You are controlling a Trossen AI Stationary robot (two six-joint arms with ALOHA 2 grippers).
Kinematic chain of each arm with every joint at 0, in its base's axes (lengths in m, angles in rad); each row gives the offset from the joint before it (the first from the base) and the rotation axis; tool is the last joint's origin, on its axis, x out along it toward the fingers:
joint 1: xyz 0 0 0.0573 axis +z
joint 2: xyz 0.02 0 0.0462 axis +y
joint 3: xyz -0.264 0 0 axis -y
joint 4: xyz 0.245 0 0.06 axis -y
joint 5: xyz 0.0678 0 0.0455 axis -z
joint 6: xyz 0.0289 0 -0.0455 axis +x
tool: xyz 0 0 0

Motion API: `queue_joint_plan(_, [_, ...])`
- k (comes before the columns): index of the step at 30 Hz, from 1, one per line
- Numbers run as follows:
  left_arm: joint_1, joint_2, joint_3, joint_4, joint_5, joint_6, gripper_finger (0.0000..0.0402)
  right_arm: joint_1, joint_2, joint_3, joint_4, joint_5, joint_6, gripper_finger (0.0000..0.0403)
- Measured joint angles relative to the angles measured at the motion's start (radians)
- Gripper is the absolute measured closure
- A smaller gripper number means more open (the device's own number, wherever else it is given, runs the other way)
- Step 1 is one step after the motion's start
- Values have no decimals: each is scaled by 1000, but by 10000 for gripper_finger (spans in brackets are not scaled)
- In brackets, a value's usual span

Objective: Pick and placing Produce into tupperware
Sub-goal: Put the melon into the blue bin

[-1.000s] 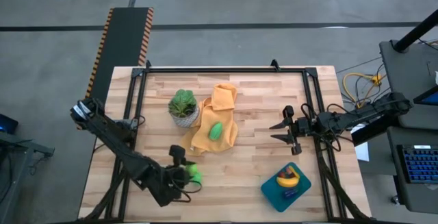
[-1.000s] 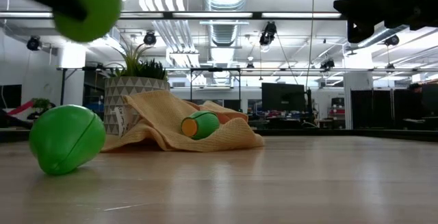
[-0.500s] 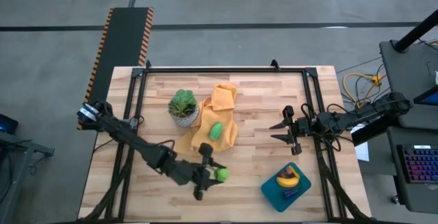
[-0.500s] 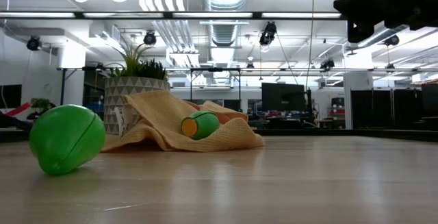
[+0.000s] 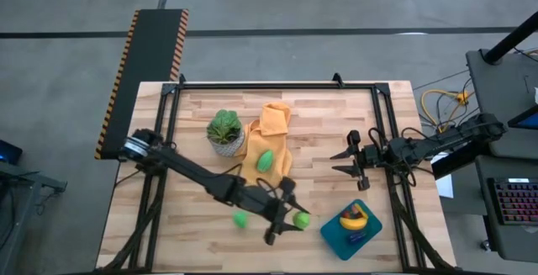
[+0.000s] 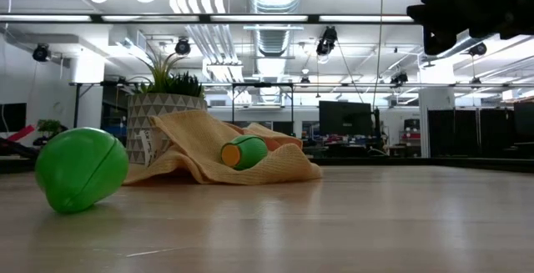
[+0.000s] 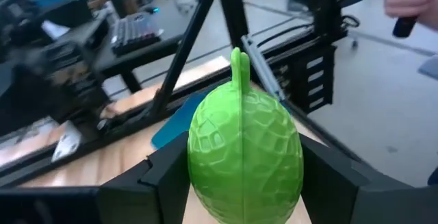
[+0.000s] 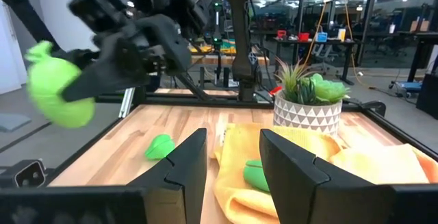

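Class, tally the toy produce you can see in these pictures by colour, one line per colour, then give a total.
Green: 3, one in the left pincer, one on the table, one on the orange cloth
Yellow banana: 1
Purple eggplant: 1
Orange-yellow piece: 1
Red piece: 1
Total: 7

The left arm (image 5: 202, 178) has swept across the table (image 5: 319, 140) from its front left part toward the right. One second ago the left pincer (image 5: 290, 219) was near the left front edge, half a second ago it was in front of the cloth (image 5: 267, 153), and now it is just beside the tupperware (image 5: 351, 229). It carried a green piece (image 5: 300, 219) with it the whole way, gripped between the fingers. Another green piece (image 5: 241, 219), which before lay close under the pincer, is now alone on the wood, behind the arm. In the low view, the carried green piece showed at the upper left one second ago and has since left that view.
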Motion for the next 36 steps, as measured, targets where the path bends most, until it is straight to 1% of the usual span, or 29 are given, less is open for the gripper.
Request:
queue_joint_plan(5, [15, 123, 141, 5, 118, 5, 195, 0, 0, 0, -2, 0, -11, 275])
queue_joint_plan(11, [33, 267, 309, 5, 229, 4, 194, 0, -1, 0, -2, 0, -16, 275])
queue_joint_plan(17, [55, 366, 452, 6, 342, 3, 194, 0, -1, 0, -5, 0, -16, 275])
queue_joint_plan(19, [62, 395, 487, 11, 352, 2, 194, 0, -1, 0, -8, 0, -16, 275])
queue_joint_plan(22, [72, 434, 517, 7, 355, -14, 193, 0, -1, 0, -13, 0, -16, 275])
queue_joint_plan(25, [83, 463, 519, 3, 354, -39, 193, 0, -1, 0, -23, 0, -16, 275])
queue_joint_plan(33, [117, 493, 511, 10, 351, -75, 193, 0, -1, 0, -32, 0, -15, 275])
queue_joint_plan(36, [120, 506, 515, 14, 367, -76, 193, 0, -1, 0, -34, 0, -16, 275])
